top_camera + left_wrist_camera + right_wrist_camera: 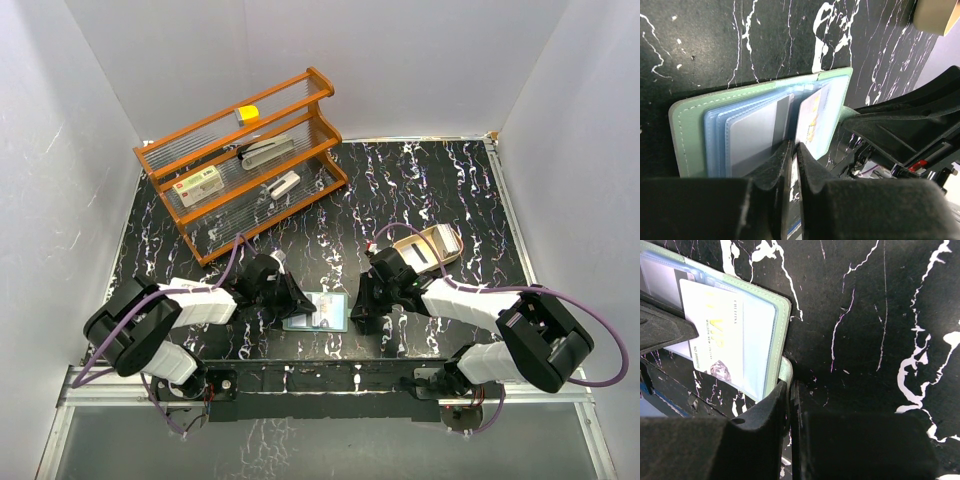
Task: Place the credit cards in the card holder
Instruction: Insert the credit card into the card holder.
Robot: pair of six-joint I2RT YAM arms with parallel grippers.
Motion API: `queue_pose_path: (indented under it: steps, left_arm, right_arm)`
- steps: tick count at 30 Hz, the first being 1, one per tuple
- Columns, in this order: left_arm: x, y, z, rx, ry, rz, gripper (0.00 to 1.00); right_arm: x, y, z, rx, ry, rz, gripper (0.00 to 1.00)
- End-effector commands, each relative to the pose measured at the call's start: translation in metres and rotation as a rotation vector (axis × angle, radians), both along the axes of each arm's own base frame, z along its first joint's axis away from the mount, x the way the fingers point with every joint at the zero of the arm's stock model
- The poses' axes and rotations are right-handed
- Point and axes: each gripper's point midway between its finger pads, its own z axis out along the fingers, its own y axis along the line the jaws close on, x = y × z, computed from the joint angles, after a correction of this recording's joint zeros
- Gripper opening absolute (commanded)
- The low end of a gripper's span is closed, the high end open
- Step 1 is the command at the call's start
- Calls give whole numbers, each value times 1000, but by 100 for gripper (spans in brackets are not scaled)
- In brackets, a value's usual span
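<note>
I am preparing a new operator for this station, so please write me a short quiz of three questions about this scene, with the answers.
1. True or false: the card holder lies closed on the table.
2. Multiple choice: where does the orange rack stand? A) at the far left of the table. B) at the near right corner. C) between the two end effectors.
3. Short answer: which end effector pinches the holder's snap tab?

Key:
1. False. It lies open, and a card sits in one sleeve.
2. A.
3. The right end effector.
</note>
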Motion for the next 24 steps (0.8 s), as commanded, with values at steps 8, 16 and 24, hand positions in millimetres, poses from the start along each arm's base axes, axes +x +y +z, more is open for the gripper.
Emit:
queue_pose_path:
  steps: [8,16,24]
  left_arm:
    - [4,2,17,8,-50,8,20]
    - [8,5,17,49,-68,1,37]
    - [7,1,16,34,-63,-9,38]
  right_arm:
    - [12,14,14,44,-60,29,2]
    - [14,13,16,38,-70,30,2]
    - [13,12,14,34,-73,28,2]
